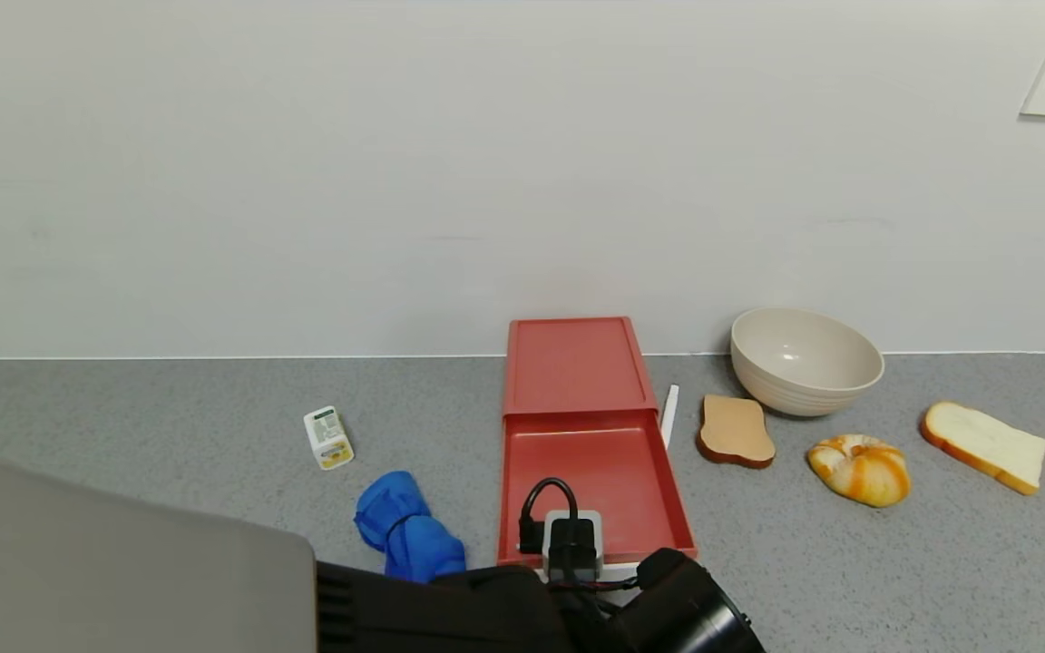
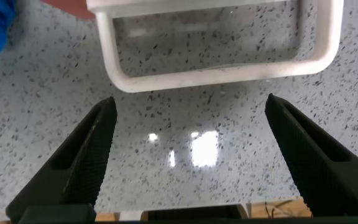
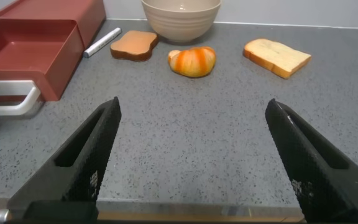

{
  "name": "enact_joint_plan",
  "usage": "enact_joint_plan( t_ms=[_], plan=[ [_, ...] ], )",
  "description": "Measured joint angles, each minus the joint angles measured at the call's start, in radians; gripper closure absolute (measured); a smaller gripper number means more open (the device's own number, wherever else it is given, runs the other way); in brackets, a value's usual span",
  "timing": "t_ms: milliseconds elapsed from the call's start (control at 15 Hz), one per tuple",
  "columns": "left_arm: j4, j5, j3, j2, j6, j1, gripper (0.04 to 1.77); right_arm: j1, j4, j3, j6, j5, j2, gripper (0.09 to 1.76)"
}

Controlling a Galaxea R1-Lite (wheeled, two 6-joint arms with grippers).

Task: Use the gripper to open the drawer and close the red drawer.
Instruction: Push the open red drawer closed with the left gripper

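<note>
The red drawer point(image 1: 590, 435) is seen at the middle of the grey countertop point(image 1: 169, 408), its back against the wall. Its sliding tray point(image 1: 597, 485) is drawn well out toward the robot at 6 o'clock, empty, so the opening half of the task is judged done; the closing push is what is left.

The left gripper point(image 2: 188, 155) is poised low over the counter just short of the white loop handle point(image 2: 219, 68), at the tray's near end. Its fingers point(image 2: 79, 162) are spread wide with nothing between them, and the handle is not touched. The right gripper point(image 3: 191, 158) is held above bare counter at the drawer's 4 o'clock, its jaws likewise wide apart and empty.

A cream bowl point(image 1: 804, 361) is placed at the drawer's 2 o'clock, with a brown toast slice point(image 1: 736, 432), a croissant point(image 1: 860, 468) and a white bread slice point(image 1: 985, 446) along 3 o'clock, and a white marker point(image 1: 669, 415) just beside the drawer. A blue cloth point(image 1: 406, 526) and a small white packet point(image 1: 328, 437) are found toward 9 o'clock.
</note>
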Motion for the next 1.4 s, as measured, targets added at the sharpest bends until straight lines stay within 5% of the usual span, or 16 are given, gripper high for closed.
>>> enact_joint_plan(
  t_ms=[400, 1400],
  plan=[
    [-0.055, 0.074, 0.033, 0.003, 0.01, -0.013, 0.09, 0.0, 0.0, 0.0, 0.0, 0.0, 0.0, 0.14],
    [-0.124, 0.165, -0.054, 0.06, 0.058, -0.004, 0.09, 0.0, 0.0, 0.0, 0.0, -0.001, 0.0, 0.14]
  ],
)
